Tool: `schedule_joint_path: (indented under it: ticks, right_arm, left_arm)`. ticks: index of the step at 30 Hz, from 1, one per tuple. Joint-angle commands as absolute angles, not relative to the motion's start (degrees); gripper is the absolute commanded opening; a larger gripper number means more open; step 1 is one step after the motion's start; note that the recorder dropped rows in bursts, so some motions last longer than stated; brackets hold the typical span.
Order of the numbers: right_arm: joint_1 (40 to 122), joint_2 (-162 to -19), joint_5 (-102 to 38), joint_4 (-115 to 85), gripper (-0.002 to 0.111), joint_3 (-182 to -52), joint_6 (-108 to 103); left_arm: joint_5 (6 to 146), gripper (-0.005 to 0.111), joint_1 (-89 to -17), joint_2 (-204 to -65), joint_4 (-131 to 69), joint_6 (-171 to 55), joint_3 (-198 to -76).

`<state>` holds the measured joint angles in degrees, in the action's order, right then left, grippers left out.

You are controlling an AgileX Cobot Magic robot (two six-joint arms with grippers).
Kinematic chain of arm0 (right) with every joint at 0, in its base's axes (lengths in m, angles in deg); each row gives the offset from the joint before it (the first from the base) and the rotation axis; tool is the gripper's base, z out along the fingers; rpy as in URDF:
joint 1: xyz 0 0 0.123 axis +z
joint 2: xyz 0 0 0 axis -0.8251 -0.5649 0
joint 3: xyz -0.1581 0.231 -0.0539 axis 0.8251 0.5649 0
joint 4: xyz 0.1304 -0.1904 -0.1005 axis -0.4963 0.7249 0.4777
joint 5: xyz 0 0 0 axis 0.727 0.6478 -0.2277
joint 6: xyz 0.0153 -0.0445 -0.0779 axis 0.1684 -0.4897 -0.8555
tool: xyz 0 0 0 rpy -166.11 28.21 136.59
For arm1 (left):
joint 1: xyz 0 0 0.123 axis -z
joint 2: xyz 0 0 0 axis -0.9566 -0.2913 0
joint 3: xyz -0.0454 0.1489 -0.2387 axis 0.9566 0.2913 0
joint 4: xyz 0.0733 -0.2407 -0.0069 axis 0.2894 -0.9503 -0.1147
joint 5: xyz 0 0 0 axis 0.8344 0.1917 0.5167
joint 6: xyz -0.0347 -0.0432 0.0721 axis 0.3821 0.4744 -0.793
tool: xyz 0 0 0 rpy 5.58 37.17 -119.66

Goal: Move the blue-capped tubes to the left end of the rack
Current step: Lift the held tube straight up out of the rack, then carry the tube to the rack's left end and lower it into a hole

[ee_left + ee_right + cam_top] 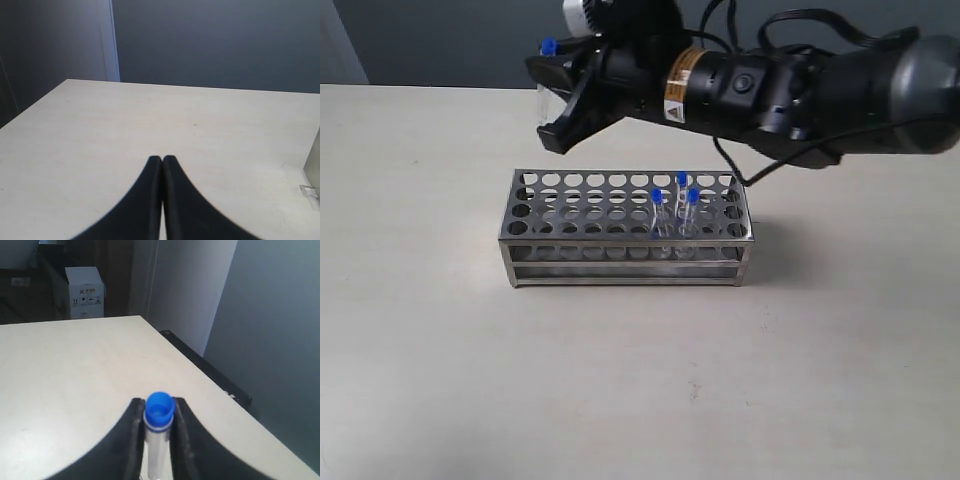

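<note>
The right arm reaches in from the right side of the exterior view, stretched nearly level across the scene, its wrist passing over the rack (pixel 620 232). The right tool (pixel 551 98) sits high above the tabletop (pixel 440 360), over and just behind the rack's left part. It is closed on a blue-capped tube (pixel 159 415), with the fingers (pixel 132 432) pressing on both sides just under the blue cap. The tube is well clear of the rack.

The left tool (pixel 162 160) appears only in its own wrist view. Its two dark fingertips are pressed together with nothing between them, and it is held above bare tabletop.

A yellow-orange sticker (pixel 677 88) wraps the right arm near the wrist, and its writing is too small to read. A white box (pixel 85 299) beyond the tabletop carries small dark marks and a logo, which are also unreadable.

The rack stands on the tabletop near the middle of the exterior view. Three other tubes stand upright in holes toward its right end, close together: the front-left one (pixel 658 212), the back one (pixel 681 190) and the front-right one (pixel 692 208).
</note>
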<state>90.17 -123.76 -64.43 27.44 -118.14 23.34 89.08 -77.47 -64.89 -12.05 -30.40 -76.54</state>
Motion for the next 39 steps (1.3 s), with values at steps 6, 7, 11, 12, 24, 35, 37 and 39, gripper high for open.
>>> schedule_joint_path:
  ticks: [6,7,11,12,24,35,37,39]
  right_arm:
    - [92.28,-134.87,-62.25,34.43,-0.001,-126.85,32.76]
    - [92.72,-135.31,-60.99,34.43,-0.001,-127.27,32.76]
    - [93.66,-137.00,-57.95,34.57,-0.001,-128.65,32.54]
    - [93.66,-137.33,-57.95,34.57,-0.001,-128.95,32.54]
    - [93.69,-138.95,-54.03,36.07,-0.001,-130.21,32.09]
    - [93.69,-137.91,-48.44,36.16,-0.001,-130.21,32.09]
    - [93.69,-137.35,-47.64,36.54,-0.001,-130.21,32.09]
    - [93.69,-136.91,-47.56,37.20,-0.001,-130.21,32.09]
  left_arm:
    - [88.93,0.000,-77.07,-64.68,-12.25,-30.25,-76.36]
    - [88.93,0.000,-77.07,-64.68,-12.25,-30.25,-76.36]
    - [88.93,0.000,-77.07,-64.68,-12.25,-30.25,-76.36]
    - [88.93,0.000,-77.07,-64.68,-12.25,-30.25,-76.36]
    - [88.93,0.000,-77.07,-64.68,-12.25,-30.25,-76.36]
    - [88.93,0.000,-77.07,-64.68,-12.25,-30.25,-76.36]
    - [88.93,0.000,-77.07,-64.68,-12.25,-30.25,-76.36]
    - [88.93,0.000,-77.07,-64.68,-12.25,-30.25,-76.36]
